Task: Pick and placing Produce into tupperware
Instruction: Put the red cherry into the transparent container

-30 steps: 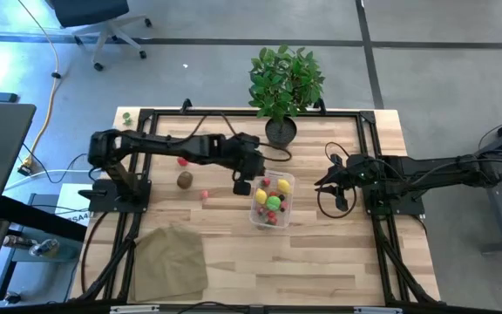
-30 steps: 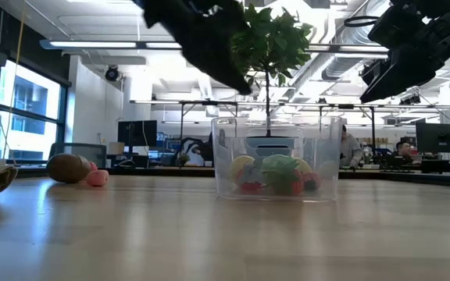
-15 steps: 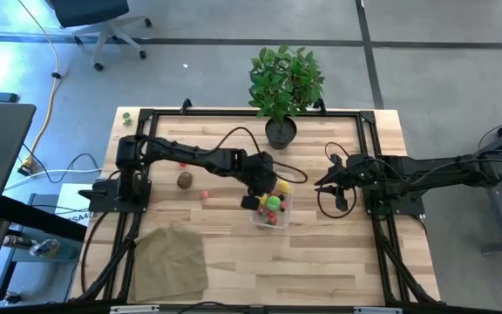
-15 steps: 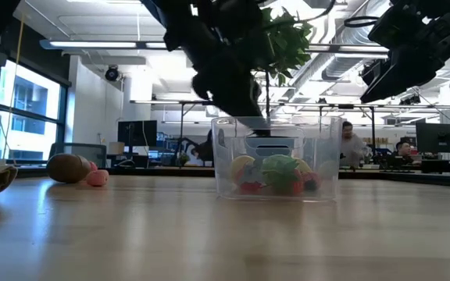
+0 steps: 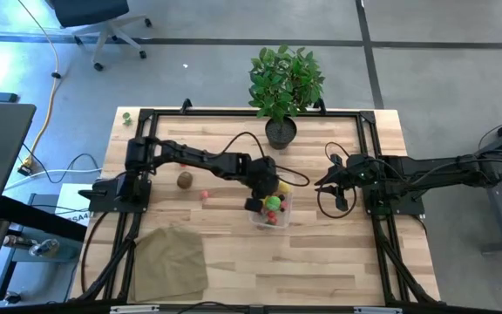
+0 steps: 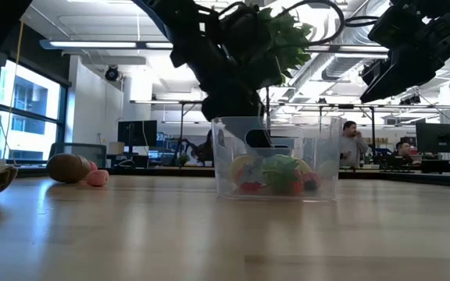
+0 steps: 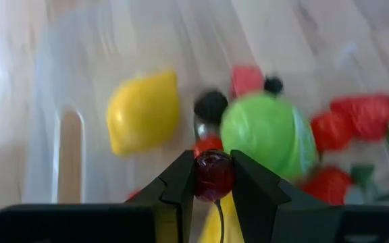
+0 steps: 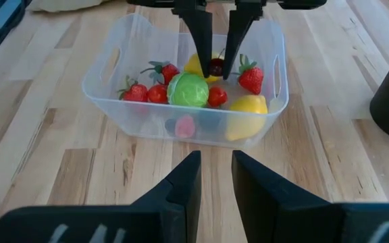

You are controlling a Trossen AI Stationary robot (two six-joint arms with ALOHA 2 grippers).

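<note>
The clear tupperware (image 5: 283,212) stands mid-table and holds produce: a yellow lemon (image 7: 142,111), a green cabbage (image 8: 188,90) and several strawberries (image 8: 250,78). My left gripper (image 7: 213,177) reaches down into its open top, shut on a small dark red cherry (image 8: 216,67). More produce lies on the table to the left: a brown fruit (image 5: 184,180) and small red pieces (image 5: 205,195). My right gripper (image 8: 215,169) waits to the right of the tupperware, off the table, its fingers a little apart with nothing between them. My left gripper pinches the cherry's round body (image 7: 213,174) between its two fingertips (image 8: 201,40). The fingers come slanting down from the table's left side. The cherry is held inside the tupperware's walls, just above the lemon and the cabbage, with its thin stem (image 7: 219,210) pointing up between the fingers.
A potted plant (image 5: 284,83) stands at the far edge behind the tupperware. A tan cloth (image 5: 171,262) lies at the near left corner. Bare wood stretches along the near side and near right of the tupperware.
My left gripper has moved toward the table's right and near side and come down, from above the tupperware's left rim into its open top. It has stayed shut on the cherry all the while. The right arm has kept still.
</note>
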